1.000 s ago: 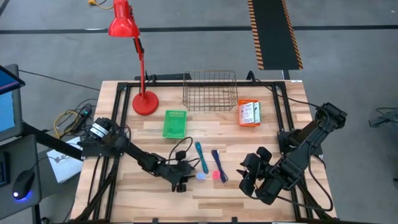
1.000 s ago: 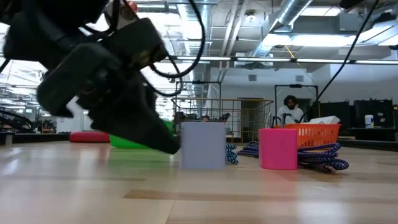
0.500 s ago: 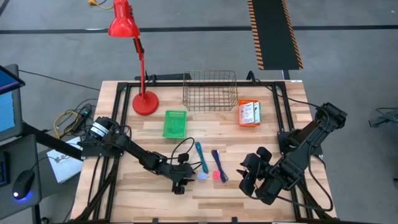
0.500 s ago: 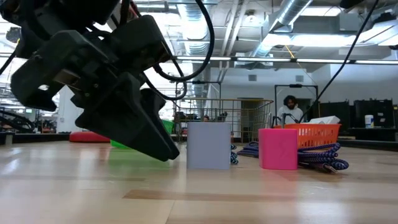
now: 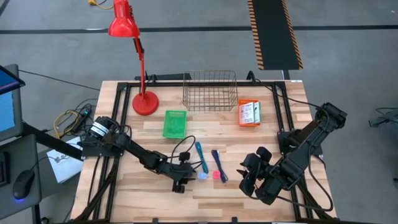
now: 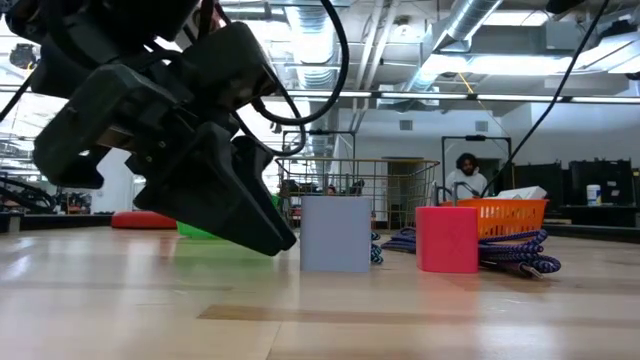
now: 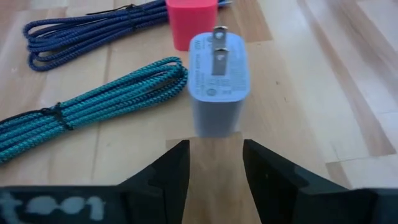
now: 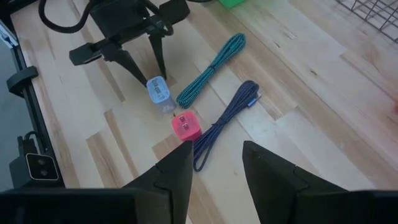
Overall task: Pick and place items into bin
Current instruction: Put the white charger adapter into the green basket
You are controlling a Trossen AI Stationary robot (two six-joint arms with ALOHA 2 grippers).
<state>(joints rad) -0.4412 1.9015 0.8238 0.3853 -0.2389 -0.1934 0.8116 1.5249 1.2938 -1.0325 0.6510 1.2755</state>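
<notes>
At lower centre of the high view, the left gripper, fingers spread, sits just short of the boxy light-blue plug. Beyond: pink-red plug, braided teal cable, dark-blue cable, wire basket.

I see the two plug adapters side by side near the table's front middle, the left one just ahead of my left gripper and the right one beside it. Two coiled cables lie just behind them, one to the left of the other. Farther back a tray, a wire basket and a box stand left to right, a lamp at the back left, and my right gripper right of the adapters.
</notes>
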